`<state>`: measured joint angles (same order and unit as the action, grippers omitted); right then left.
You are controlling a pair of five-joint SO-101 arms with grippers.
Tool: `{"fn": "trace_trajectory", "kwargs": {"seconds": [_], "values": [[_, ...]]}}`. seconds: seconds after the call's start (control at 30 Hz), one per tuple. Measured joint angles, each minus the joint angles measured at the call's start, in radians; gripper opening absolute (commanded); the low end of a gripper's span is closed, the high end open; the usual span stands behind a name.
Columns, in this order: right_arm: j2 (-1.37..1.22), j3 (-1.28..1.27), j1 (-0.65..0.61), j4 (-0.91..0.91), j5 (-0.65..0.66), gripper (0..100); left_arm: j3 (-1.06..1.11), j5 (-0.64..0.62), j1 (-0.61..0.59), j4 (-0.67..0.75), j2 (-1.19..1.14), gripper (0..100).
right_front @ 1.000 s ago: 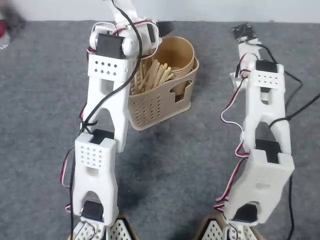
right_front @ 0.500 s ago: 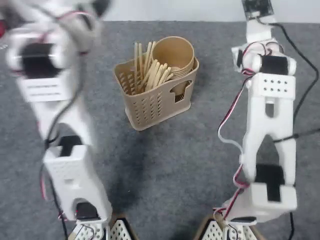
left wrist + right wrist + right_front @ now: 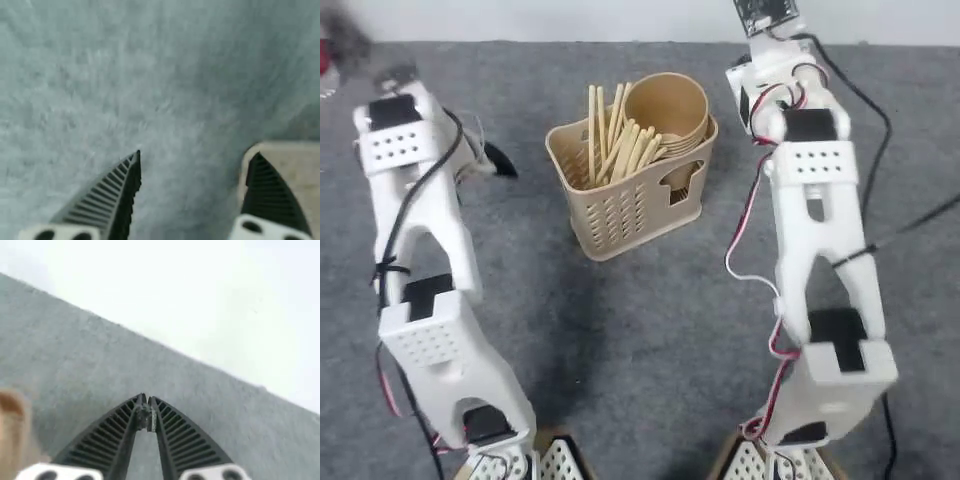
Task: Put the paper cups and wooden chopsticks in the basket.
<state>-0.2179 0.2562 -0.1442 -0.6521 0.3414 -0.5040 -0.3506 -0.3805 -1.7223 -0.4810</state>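
while paper cups (image 3: 667,105) and chopsticks (image 3: 620,140) sit in the basket (image 3: 630,215), left gripper (image 3: 197,154) gapes, right gripper (image 3: 146,400) pinched together.

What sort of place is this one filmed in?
Probably a robot test bench: left arm and right arm side by side on grey matting, one basket of props, plain white wall behind.

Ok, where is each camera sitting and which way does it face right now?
High view: fixed above the arm bases, looking down on the grey mat; both arms show, the basket with cups and chopsticks between them.
Left wrist view: on the left arm, facing down at the mat; the left gripper shows, open.
Right wrist view: on the right arm, facing along the mat toward a white wall; the right gripper shows, shut.
Shared: all three show the mat.
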Motion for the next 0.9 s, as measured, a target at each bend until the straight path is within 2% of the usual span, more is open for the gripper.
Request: {"fn": "trace_trajectory", "kwargs": {"seconds": [0.17, 0.3, 0.5, 0.6, 0.8, 0.9], "values": [[-0.132, 0.0, 0.0, 0.184, 0.0, 0.6, 0.129, 0.083, -0.006, 0.0, 0.0, 33], [-0.209, 0.049, -0.018, 0.221, 0.0, 0.6, 0.158, 0.109, 0.008, 0.002, 0.0, 32], [-0.275, 0.206, -0.025, 0.215, 0.0, 0.6, 0.163, 0.123, 0.063, 0.002, 0.0, 18], [-0.275, 0.262, -0.038, 0.138, -0.002, 0.6, 0.17, 0.123, 0.106, 0.003, 0.0, 14], [-0.27, 0.305, -0.072, -0.091, -0.002, 0.6, 0.218, 0.126, 0.239, 0.003, 0.0, 14], [-0.242, 0.307, -0.072, -0.209, 0.0, 0.6, 0.221, 0.101, 0.269, 0.012, 0.0, 14]]}}
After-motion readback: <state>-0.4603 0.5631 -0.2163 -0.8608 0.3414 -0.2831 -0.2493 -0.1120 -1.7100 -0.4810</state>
